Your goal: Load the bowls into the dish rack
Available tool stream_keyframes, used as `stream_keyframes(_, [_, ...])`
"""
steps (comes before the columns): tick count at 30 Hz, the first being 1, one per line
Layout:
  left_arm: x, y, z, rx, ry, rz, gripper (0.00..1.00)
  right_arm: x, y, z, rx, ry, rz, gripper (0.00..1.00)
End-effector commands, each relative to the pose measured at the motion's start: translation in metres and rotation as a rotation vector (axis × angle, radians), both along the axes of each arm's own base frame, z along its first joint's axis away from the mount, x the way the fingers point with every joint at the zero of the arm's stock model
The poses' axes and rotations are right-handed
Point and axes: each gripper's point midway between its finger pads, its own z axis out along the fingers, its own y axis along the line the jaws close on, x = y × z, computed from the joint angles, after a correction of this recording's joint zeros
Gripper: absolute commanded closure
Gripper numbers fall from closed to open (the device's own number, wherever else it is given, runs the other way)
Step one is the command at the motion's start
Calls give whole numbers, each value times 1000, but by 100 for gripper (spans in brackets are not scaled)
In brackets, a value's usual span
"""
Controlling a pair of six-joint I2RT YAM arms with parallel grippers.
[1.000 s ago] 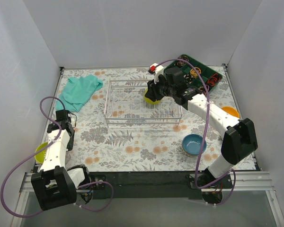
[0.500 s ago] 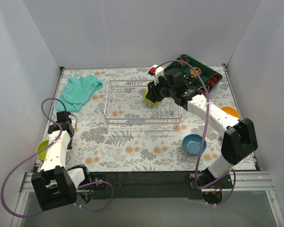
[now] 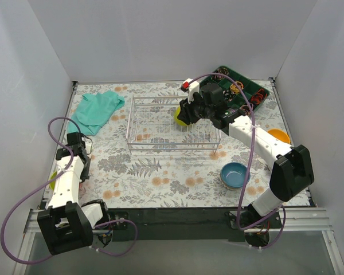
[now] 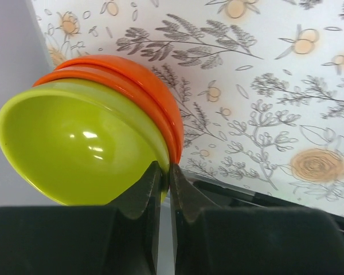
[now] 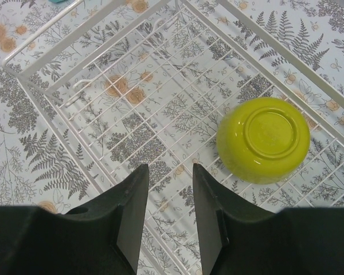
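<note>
Flowered cloth (image 3: pixel 160 172) covers the table between white walls (image 3: pixel 160 40). One lime bowl (image 5: pixel 264 139) lies upside down inside the dish rack (image 5: pixel 103 86), and the right gripper (image 5: pixel 169 177) hangs above it with fingers apart, holding nothing. The left gripper (image 4: pixel 165 177) is clamped on the rim of a stack of bowls (image 4: pixel 74 149), green nested in orange, well apart from the rack. A blue bowl (image 3: pixel 235 175) and an orange bowl (image 3: pixel 279 136) are not yet loaded, so I judge most of the work remains.
</note>
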Motion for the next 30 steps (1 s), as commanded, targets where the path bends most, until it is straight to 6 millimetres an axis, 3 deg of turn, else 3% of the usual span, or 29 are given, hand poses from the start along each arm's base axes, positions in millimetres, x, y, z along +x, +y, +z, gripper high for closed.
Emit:
stream_keyframes(1, [8,-23,8,-141,-34,-31,100,-2,-5,19,15,-67,1,55])
stream_keyframes(9, [10,-55,-8,-335,-4,-43,100,-2,-9,16,-5,-81,-2,55])
stream_keyframes(14, [31,-71,-9,-411,-47,-45,100,-4,-12,15,-20,-94,-1,55])
stream_keyframes(19, [59,-81,4,-427,-88,-78,100,-4,-16,14,-32,-107,-4,55])
stream_keyframes(30, [88,-106,7,-438,-101,-174,100,-6,-23,17,-62,-148,0,55])
